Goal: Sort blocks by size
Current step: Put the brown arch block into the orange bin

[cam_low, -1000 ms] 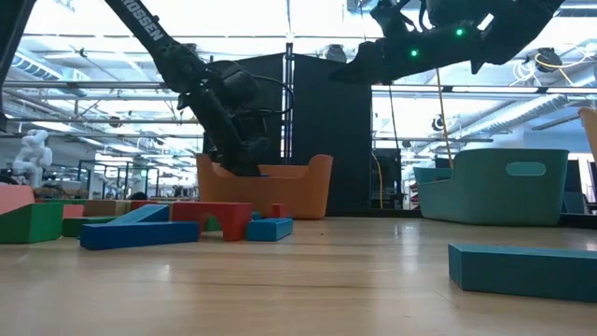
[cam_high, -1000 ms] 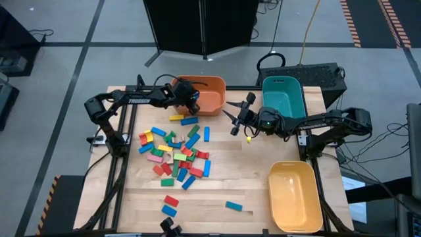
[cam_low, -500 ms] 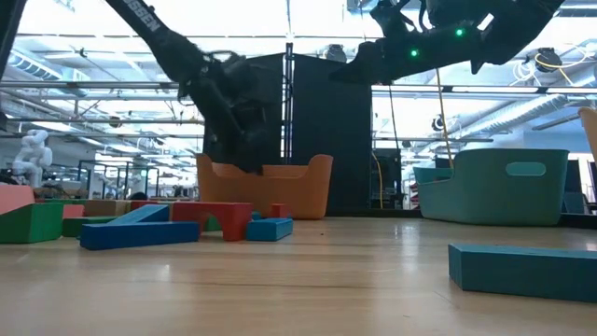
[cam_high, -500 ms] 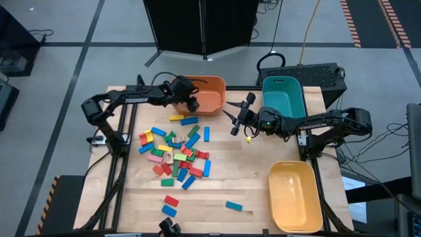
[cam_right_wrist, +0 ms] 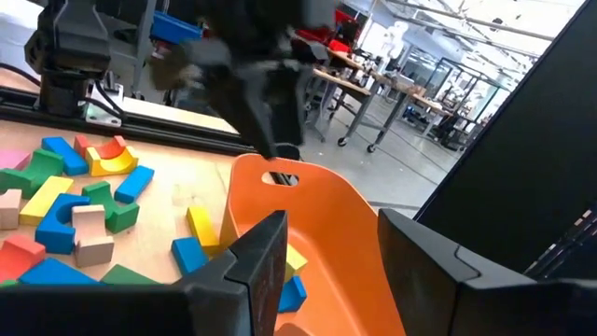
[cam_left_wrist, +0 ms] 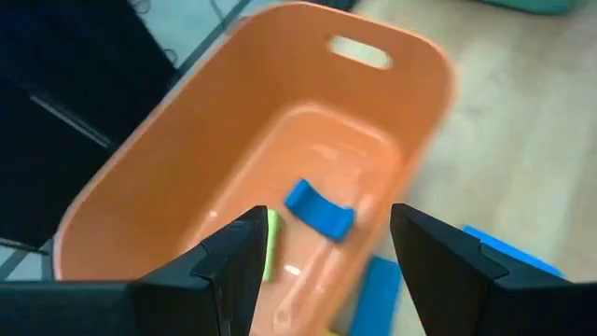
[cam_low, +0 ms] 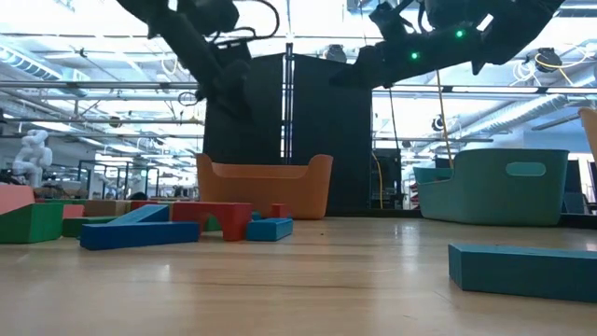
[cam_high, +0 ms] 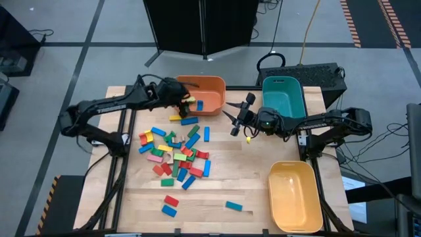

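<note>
Blocks (cam_high: pixel 172 148) heaped mid-table; one blue block (cam_left_wrist: pixel 319 209) in orange bin (cam_high: pixel 214 84). Left gripper (cam_high: pixel 185 103) above it, released, empty. Next: back to heap. Right gripper (cam_high: pixel 235 118) parked, spread.

Tabletop (cam_high: pixel 250 184) viewed from overhead and from surface level; both wrist views, close and oblique, share the orange bin (cam_left_wrist: pixel 280 131).

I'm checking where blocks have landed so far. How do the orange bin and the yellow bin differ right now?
The orange bin sits at the table's far edge beside the left gripper; the yellow bin sits at the near right. The orange bin holds a blue block, while the yellow bin looks empty. Both are open plastic tubs of similar shape.
</note>
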